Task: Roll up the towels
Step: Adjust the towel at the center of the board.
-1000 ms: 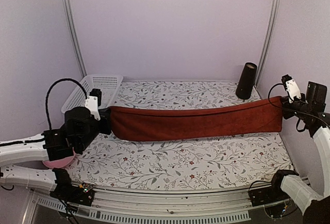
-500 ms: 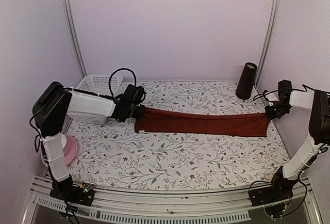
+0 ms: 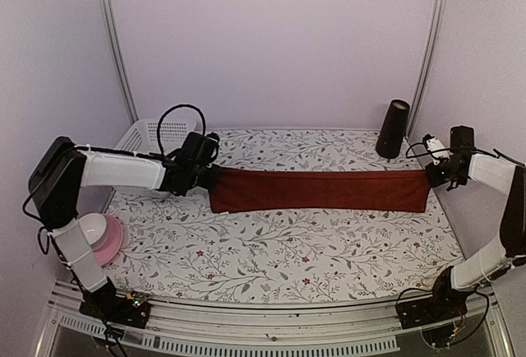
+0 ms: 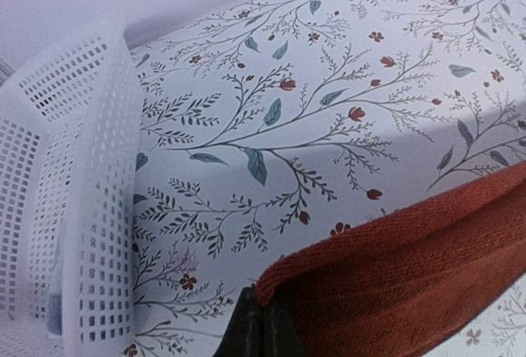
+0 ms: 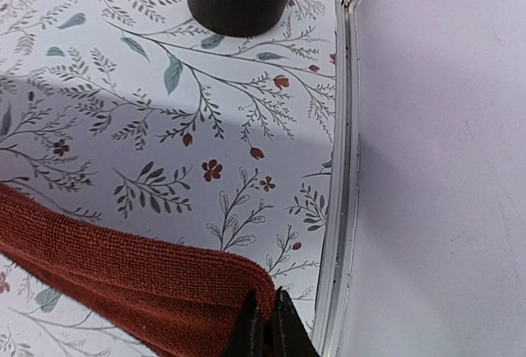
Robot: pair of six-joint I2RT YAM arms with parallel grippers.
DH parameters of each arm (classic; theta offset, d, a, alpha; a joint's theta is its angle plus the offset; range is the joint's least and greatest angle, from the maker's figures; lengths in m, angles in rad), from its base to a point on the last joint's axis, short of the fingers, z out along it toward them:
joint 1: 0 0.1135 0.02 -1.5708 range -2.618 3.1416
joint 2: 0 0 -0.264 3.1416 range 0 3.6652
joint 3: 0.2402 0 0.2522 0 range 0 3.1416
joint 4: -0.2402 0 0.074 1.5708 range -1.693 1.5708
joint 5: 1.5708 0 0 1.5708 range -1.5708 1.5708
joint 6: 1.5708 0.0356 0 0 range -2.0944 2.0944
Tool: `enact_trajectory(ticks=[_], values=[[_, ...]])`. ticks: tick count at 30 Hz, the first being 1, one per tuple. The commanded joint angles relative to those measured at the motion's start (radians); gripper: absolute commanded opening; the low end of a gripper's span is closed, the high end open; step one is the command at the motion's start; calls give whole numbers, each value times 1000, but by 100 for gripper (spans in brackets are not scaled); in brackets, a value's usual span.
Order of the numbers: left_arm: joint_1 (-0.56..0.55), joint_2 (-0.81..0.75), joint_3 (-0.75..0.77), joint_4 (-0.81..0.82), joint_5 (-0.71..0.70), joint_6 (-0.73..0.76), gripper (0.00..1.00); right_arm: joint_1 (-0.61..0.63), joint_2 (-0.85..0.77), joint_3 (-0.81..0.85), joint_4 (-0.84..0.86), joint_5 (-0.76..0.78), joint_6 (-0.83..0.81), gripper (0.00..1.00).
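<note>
The left gripper is pinched tight on the left end of the dark red towel. Its two dark fingers are pressed together with the fuzzy cloth edge caught between them. The right gripper is pinched tight too, and it holds the far right corner of the same towel, with its thin fingers closed on the cloth.

The towel is pulled out long and straight between the two grippers. It runs from left to right across the back half of the table. It is folded into a narrow strip, and its ends look lifted a little where the fingers hold them. It may rest flat on the table in the middle, but the top view does not show that well.

The table has a white cover with small leaves and red flowers. A white basket with little holes stands just beside the left gripper, at the back left corner. A dark cup stands upside down near the right gripper, at the back right. A pink dish with something white on it sits at the front left, well apart from the towel
</note>
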State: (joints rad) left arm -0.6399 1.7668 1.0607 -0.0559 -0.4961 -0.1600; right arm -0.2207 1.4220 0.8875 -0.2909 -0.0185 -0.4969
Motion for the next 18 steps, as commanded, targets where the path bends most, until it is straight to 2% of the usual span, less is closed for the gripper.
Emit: enact_trajectory(ticks=[1,7,12,15,18], values=[[-47,-170,-143,-19,-76,-64,0,-3,-197,-91,-39,-76,-70,2],[-171,-466,-363,-149,-174,-235,0,-2,-477,-186,-224,-198,-179,2],[-261,-713,-462,-255,-234,-347,0,-3,-658,-213,-320,-253,-217,2],[-202,-724,-490,-185,-153,-291,0,-3,-584,-249,-261,-213,-208,2],[-66,-558,-457,-78,13,-231,0,-3,-370,-245,-166,-182,-193,2]])
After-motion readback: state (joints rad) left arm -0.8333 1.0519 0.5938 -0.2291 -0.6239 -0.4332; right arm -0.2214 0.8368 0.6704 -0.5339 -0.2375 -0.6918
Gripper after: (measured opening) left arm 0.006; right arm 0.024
